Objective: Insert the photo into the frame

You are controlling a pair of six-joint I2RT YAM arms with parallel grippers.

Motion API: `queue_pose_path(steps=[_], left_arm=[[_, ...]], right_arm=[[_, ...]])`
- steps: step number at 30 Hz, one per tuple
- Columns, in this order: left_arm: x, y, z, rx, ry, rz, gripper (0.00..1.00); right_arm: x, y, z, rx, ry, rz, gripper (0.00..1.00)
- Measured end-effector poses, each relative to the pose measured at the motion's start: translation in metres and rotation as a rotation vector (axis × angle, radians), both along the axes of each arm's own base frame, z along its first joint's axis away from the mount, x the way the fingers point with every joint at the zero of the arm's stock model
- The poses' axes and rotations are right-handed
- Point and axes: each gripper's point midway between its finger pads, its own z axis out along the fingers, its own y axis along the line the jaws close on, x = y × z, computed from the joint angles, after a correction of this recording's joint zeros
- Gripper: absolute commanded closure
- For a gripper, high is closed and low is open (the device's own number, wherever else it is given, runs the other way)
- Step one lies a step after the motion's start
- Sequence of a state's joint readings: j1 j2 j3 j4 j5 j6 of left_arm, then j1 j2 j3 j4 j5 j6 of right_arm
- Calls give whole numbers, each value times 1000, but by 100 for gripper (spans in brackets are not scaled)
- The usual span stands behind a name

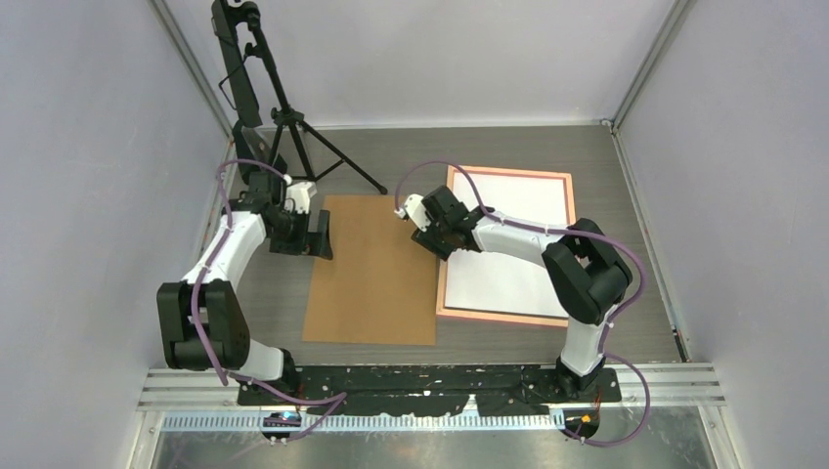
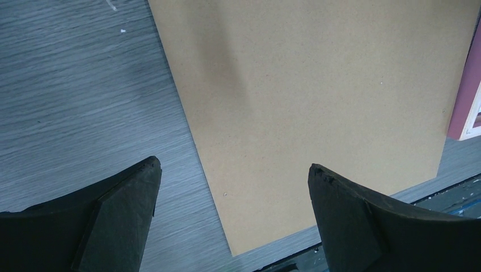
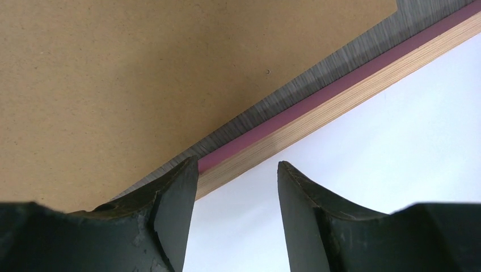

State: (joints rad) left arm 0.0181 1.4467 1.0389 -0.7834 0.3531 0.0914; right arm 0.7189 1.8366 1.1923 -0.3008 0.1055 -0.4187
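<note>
Nearest you, both arm bases sit side by side at the near edge of the table [image 1: 411, 156]. A brown board [image 1: 376, 274] lies flat mid-table. Your left gripper [image 2: 232, 165] hangs at the board's left edge, released and holding nothing. Its jaws are spread wide, with one finger over bare table and the other over the board. Your right gripper [image 3: 237, 164] is at the left rail of the frame [image 3: 340, 96]. Its jaws are part-way apart and I see nothing clamped between them. One finger sits by the rail and the other is over the white sheet. You can't tell from these views whether the tips touch anything. The frame lies flat on the right half of the table, just beside the board. In the right wrist view a thin strip of table shows between board and frame. The photo [image 1: 508, 283] lies inside the frame, white back up, and reaches the left rail where the right wrist view shows it. Its picture side is not visible. Farthest off, a black tripod [image 1: 293, 127] stands at the far left, behind the left arm.
</note>
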Motion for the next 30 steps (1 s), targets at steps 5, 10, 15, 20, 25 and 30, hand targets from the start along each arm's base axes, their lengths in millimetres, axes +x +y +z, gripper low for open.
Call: queue_pose_path(steps=[5,10,15,20,25,30], left_arm=[[1,5,-3,-11,11,20,0],[1,10,-11,-17,45,41,0],[-1,16,-20,-21,84,63,0],[-3,17,-27,-26,121,76,0],[-5,15,-35,-46,164,87,0],[-6,14,-38,-51,182,94,0]], right_arm=[[2,-7,-2,-31,-30,-13,43],[1,-14,-3,-67,-61,-21,43],[-4,-32,-8,-124,-74,-40,43],[-19,-50,-16,-181,-36,-46,41],[-28,-48,-5,-135,3,-62,36],[-25,-25,20,2,18,-91,26]])
